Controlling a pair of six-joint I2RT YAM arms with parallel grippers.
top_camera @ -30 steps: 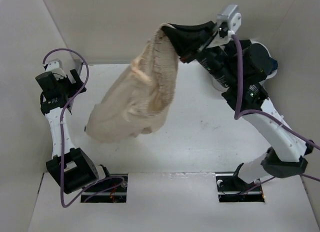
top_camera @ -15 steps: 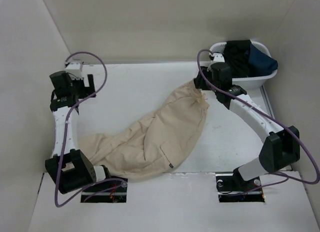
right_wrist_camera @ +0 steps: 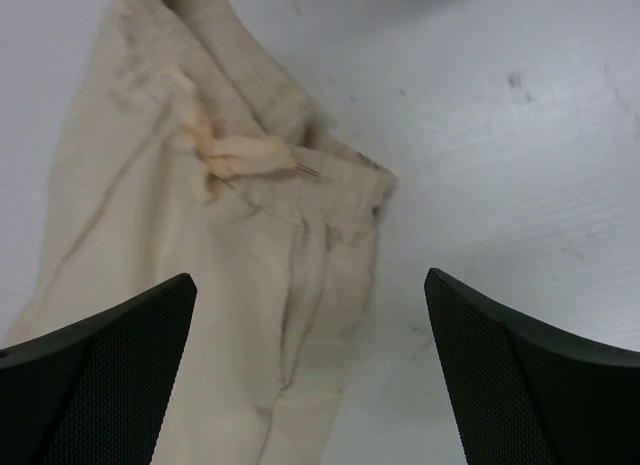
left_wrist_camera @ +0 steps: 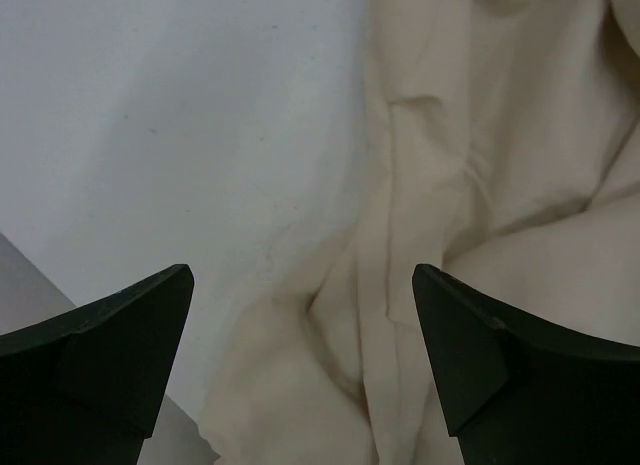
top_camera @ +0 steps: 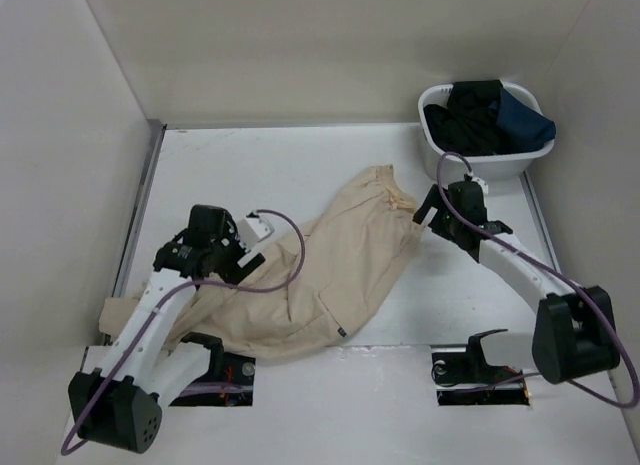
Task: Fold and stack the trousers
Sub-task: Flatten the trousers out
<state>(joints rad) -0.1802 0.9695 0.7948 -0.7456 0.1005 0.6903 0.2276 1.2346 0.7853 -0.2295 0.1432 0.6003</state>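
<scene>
The beige trousers (top_camera: 330, 265) lie crumpled and spread on the white table, waistband (right_wrist_camera: 250, 160) with its drawstring at the far right, legs running to the near left. My right gripper (top_camera: 430, 207) hovers just right of the waistband. In the right wrist view it (right_wrist_camera: 310, 285) is open with nothing between its fingers, and the waistband's corner lies below. My left gripper (top_camera: 215, 247) is over the leg part. In the left wrist view it (left_wrist_camera: 300, 285) is open above wrinkled cloth (left_wrist_camera: 480, 185), holding nothing.
A white basket (top_camera: 478, 167) with black and navy garments stands at the far right corner. Walls close in the table on the left, back and right. A trouser end (top_camera: 115, 315) reaches the table's near left edge.
The right gripper lowered the trousers from the air onto the table, let go of the waistband and drew back a little. The left arm swung in from the far left to above the legs.
</scene>
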